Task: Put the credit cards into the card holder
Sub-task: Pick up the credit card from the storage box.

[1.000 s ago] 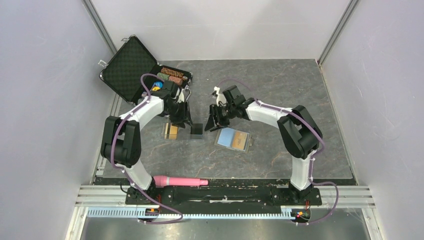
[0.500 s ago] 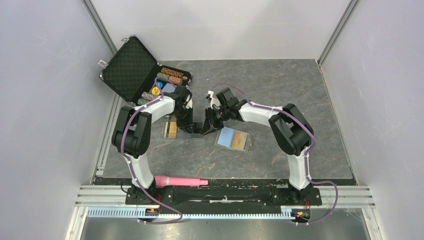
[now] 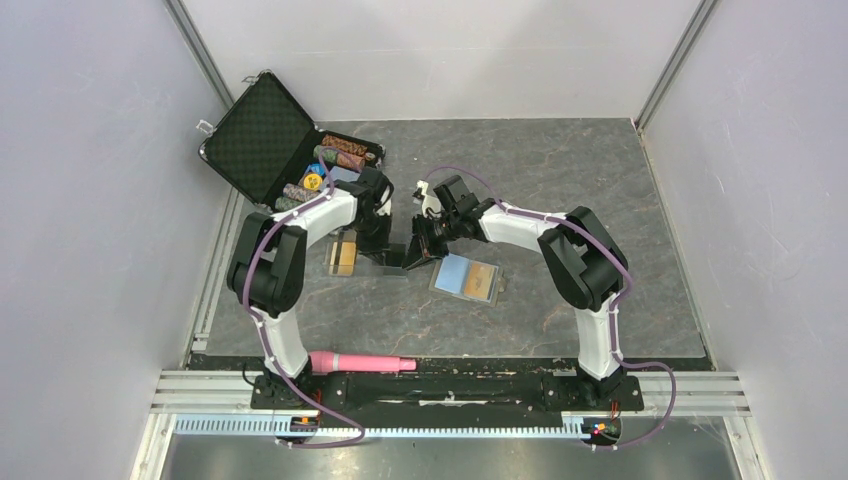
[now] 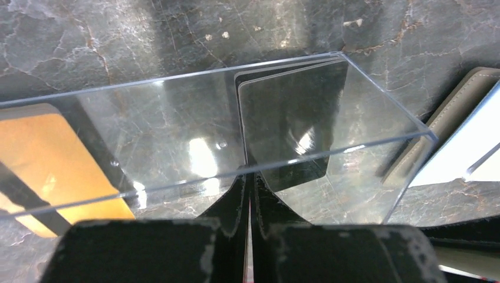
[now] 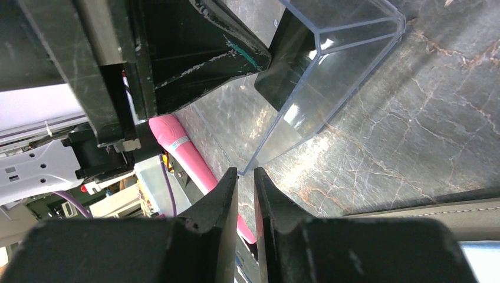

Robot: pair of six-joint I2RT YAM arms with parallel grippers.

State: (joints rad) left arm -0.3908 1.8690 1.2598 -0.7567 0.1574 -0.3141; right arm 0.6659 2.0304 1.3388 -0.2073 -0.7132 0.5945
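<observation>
A glossy black card (image 4: pixel 289 118) lies on the dark stone table under a clear plastic box (image 4: pixel 177 135). My left gripper (image 4: pixel 249 183) is shut on the near wall of that box. An orange-gold card (image 4: pixel 53 153) lies to its left and also shows in the top view (image 3: pixel 344 255). My right gripper (image 5: pixel 246 174) is nearly closed, with a corner of the clear box (image 5: pixel 330 76) between its tips. In the top view the left gripper (image 3: pixel 378 252) and right gripper (image 3: pixel 416 255) meet over the black card. The card holder (image 3: pixel 466 277) lies open to the right, light blue inside, with an orange card on it.
An open black case of poker chips (image 3: pixel 262 135) stands at the back left. A pink cylinder (image 3: pixel 360 362) lies at the near edge between the arm bases and shows in the right wrist view (image 5: pixel 183 153). A small white object (image 3: pixel 432 186) sits behind the right gripper.
Over the last second both grippers moved inward and down to the black card and now meet there at the clear box. In the last half second both grippers were closing.
</observation>
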